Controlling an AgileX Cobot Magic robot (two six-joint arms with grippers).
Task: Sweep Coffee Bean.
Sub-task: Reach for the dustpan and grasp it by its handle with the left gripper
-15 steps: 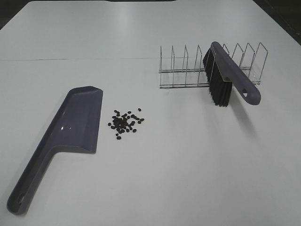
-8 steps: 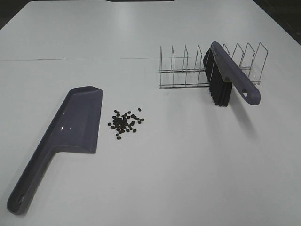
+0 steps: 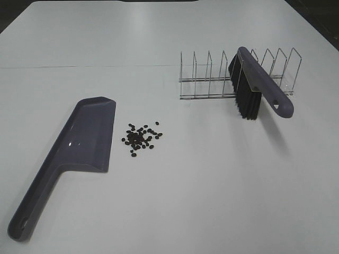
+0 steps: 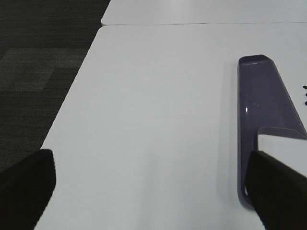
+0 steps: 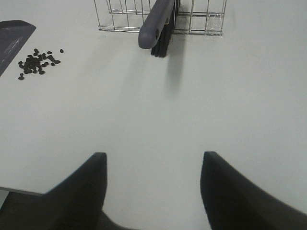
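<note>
A small pile of dark coffee beans (image 3: 140,136) lies on the white table, just right of the purple-grey dustpan (image 3: 79,148). The beans also show in the right wrist view (image 5: 36,61). The purple-grey brush (image 3: 259,84) with black bristles leans in a wire rack (image 3: 212,79), handle toward the front; it shows in the right wrist view (image 5: 156,24). Neither arm shows in the high view. My left gripper (image 4: 153,191) is open and empty, above the table left of the dustpan (image 4: 264,110). My right gripper (image 5: 153,187) is open and empty, well short of the brush.
The table's left edge (image 4: 72,96) runs beside a dark carpeted floor (image 4: 33,72). A seam (image 3: 79,66) crosses the table behind the dustpan. The wire rack has several upright dividers.
</note>
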